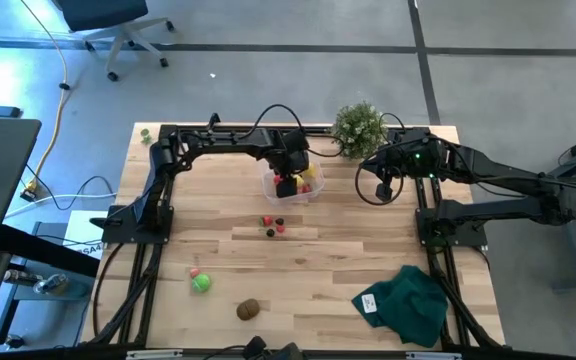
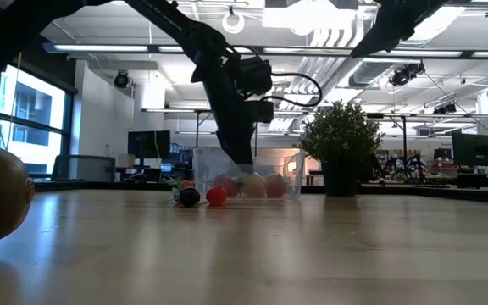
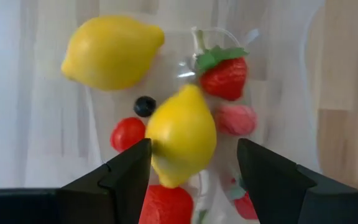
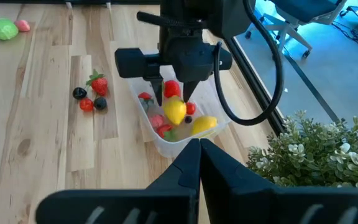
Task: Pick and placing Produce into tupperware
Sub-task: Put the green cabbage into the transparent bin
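Note:
The clear tupperware (image 1: 268,186) stands far of the table's middle, and several produce pieces lie in it: a lemon (image 3: 112,51), a strawberry (image 3: 224,73), a small tomato (image 3: 127,133) and a dark berry (image 3: 145,106). My left gripper (image 3: 192,165) points down into it, open, with a second lemon (image 3: 182,134) between its fingers among the other fruit. Loose berries (image 1: 273,225) rest on the table nearer the front, with a green ball (image 1: 200,283) and a brown kiwi (image 1: 248,309) farther front. My right gripper (image 4: 199,149) hangs shut and raised beside the plant. My left gripper comes from above with one finger (image 3: 132,165) edge to edge with the second lemon's side (image 3: 155,146); whether it touches, I cannot tell. A clear gap shows between the other finger (image 3: 260,168) and the lemon. The lemon lies on the fruit in the tupperware.
A bushy potted plant (image 1: 358,128) stands at the far edge, right of the tupperware. A dark green cloth (image 1: 408,303) lies at the front right. A small pink piece (image 1: 195,272) sits by the green ball. Bare wood lies between the berries and the cloth.

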Available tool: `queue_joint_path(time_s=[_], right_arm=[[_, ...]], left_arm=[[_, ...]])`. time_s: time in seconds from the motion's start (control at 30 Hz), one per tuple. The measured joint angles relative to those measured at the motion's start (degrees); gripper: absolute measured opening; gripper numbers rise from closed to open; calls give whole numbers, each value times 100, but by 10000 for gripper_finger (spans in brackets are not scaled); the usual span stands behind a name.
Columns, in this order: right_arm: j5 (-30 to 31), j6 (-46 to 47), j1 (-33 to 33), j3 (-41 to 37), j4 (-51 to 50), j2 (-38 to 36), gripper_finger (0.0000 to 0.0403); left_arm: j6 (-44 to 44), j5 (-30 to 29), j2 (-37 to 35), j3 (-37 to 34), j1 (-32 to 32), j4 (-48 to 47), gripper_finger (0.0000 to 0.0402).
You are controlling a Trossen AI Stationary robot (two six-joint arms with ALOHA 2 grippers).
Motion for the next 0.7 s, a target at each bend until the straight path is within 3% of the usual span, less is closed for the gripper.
queue_joint_path(time_s=[0.5,0.7], right_arm=[[0,1,0,0,0,1,0],[0,0,0,0,0,-1,0]], left_arm=[[443,-157,-13,2128,-82,-2609,205],[645,-355,-13,2501,-341,-3480,193]])
